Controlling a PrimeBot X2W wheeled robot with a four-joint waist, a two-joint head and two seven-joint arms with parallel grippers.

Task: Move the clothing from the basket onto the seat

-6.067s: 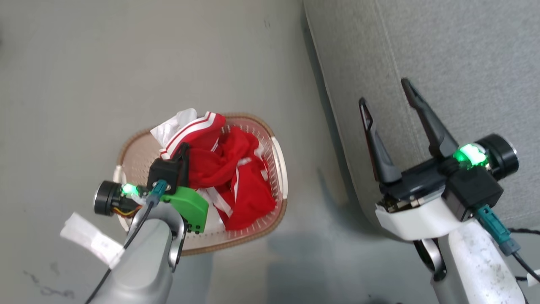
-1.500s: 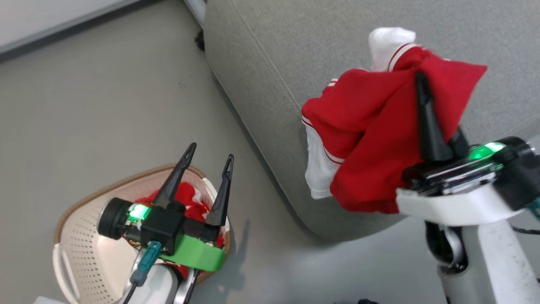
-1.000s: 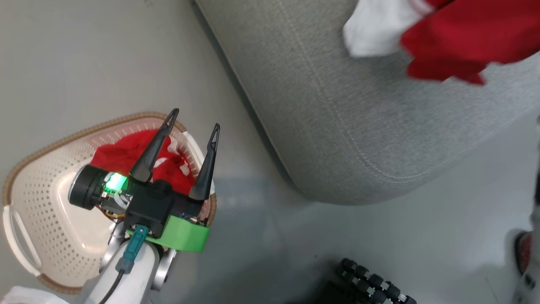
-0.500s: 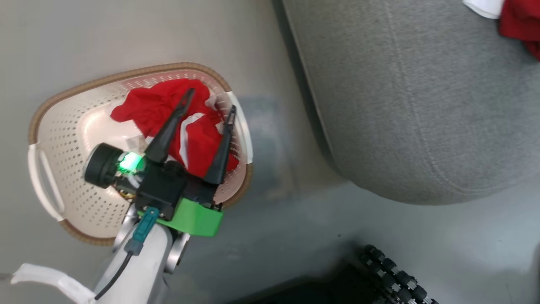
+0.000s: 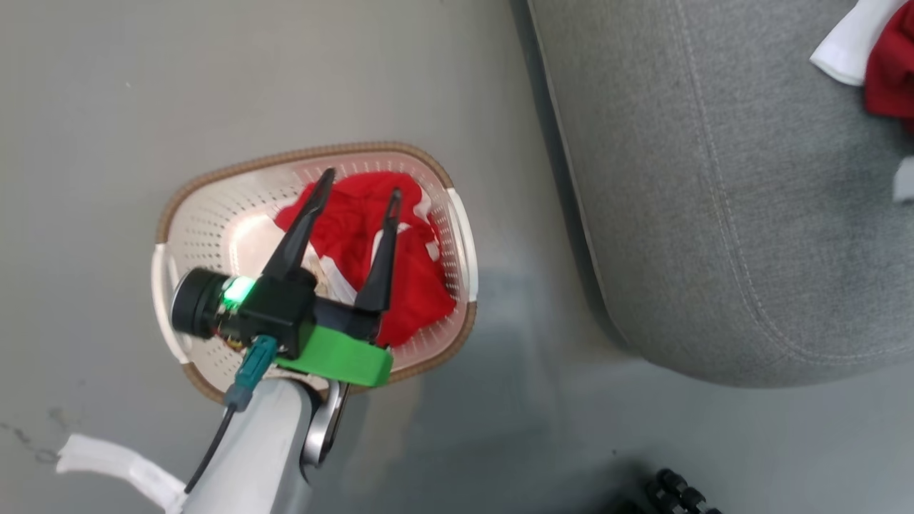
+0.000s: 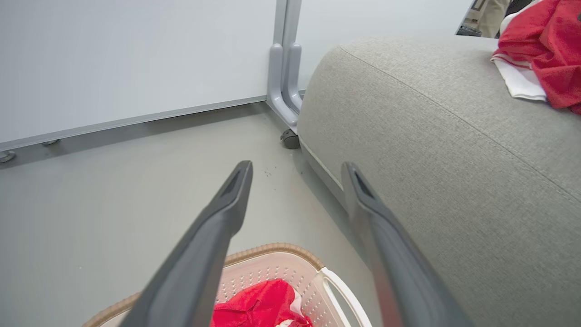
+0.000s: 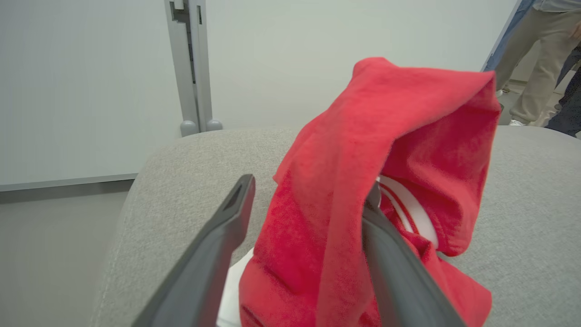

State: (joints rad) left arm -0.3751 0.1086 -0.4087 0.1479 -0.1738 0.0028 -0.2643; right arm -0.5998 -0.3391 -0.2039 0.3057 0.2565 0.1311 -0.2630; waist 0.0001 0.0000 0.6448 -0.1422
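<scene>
Red fabric with white trim lies at two locations. One garment (image 5: 410,285) sits bunched inside the basket (image 5: 214,235), below the left gripper (image 5: 363,182). This gripper hovers over the basket with its jaws spread wide and nothing between them. In the left wrist view the fingers (image 6: 213,236) stand clear of the cloth. The basket rests on the grey floor (image 5: 214,71), and the seat (image 5: 714,214) lies to the right of the left gripper, apart from the basket. The second garment (image 7: 363,136) is on the seat, at the right gripper (image 7: 309,184). The jaws of this gripper stand apart and do not pinch the cloth. The fabric hangs over one finger and hides its tip, while the other finger (image 7: 213,245) is bare. The lower folds of the second garment rest on the grey cushion, and a white panel with red stripes shows under the red fold. Beyond the right gripper stand a pale wall panel (image 7: 91,68), a grey post (image 7: 190,68) and a person's legs (image 7: 535,68).
</scene>
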